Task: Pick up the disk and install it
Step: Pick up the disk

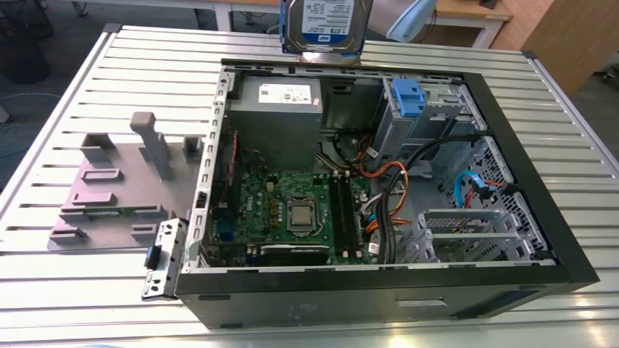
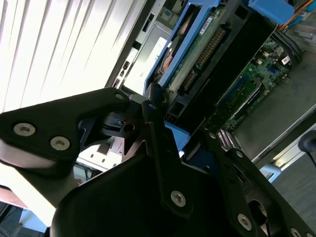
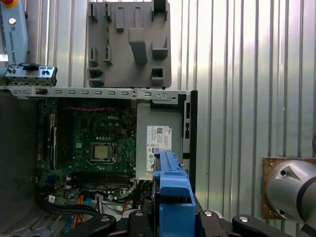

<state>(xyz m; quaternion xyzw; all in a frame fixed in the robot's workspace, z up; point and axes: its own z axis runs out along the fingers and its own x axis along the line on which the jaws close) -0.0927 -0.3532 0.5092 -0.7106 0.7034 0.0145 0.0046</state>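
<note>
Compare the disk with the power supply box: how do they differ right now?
The disk stands upright in the air above the computer case; the power supply box sits inside it. The disk has blue rails and a blue-and-white label; the box is grey with a white sticker. Both are rectangular.

Gripper [image 2: 173,123]: black, matte, angular plates and links.
Screws [image 2: 178,198]: silver, round-headed, dotted along the links.
Arm joint [image 3: 289,183]: rounded silver-grey cap.
</note>
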